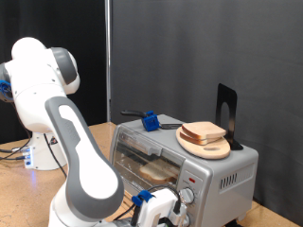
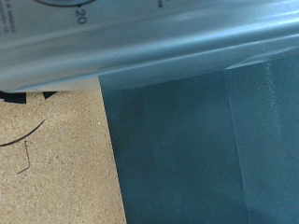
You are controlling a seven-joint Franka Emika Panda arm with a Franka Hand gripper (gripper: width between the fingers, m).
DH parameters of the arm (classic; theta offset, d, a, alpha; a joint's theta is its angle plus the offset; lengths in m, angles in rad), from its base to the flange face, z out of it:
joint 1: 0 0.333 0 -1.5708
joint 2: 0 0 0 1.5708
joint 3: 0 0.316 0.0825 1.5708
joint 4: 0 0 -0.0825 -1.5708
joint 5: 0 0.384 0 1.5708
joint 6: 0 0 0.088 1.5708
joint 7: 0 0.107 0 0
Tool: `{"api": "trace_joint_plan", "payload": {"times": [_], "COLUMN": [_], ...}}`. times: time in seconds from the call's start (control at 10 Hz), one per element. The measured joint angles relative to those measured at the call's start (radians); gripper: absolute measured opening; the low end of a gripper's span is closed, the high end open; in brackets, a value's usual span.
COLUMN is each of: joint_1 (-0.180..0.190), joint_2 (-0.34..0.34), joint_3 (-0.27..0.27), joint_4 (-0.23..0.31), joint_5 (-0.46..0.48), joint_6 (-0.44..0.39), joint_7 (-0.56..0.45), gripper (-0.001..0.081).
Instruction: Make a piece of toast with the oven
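Observation:
The silver oven (image 1: 213, 170) stands at the exterior view's right, and its glass door (image 1: 142, 159) looks shut. A pale slice, the piece of toast (image 1: 156, 171), lies on the rack behind the glass. Two more bread slices rest on a round wooden plate (image 1: 210, 148) on the oven's top. My gripper (image 1: 159, 208) is low in front of the oven, right beside the lower knob (image 1: 187, 196); its fingers are hard to make out. The wrist view shows no fingers, only the oven's silver panel with a dial mark (image 2: 140, 37), the table and a grey-blue surface.
A black upright bracket (image 1: 225, 112) and a blue-and-black tool (image 1: 149, 119) sit on the oven's top. The cork-brown table (image 2: 56, 159) lies under the hand. A white base and cables (image 1: 33, 153) are at the left.

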Motion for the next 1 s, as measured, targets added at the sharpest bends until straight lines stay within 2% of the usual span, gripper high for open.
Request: {"api": "trace_joint_plan", "payload": {"times": [1.0], "joint_1": [0.005], "joint_2": [-0.021], "joint_3": [0.023], "joint_4": [-0.074], "joint_5": [0.007], "joint_6": [0.067], "joint_7": [0.014], "gripper": [0.0682]}}
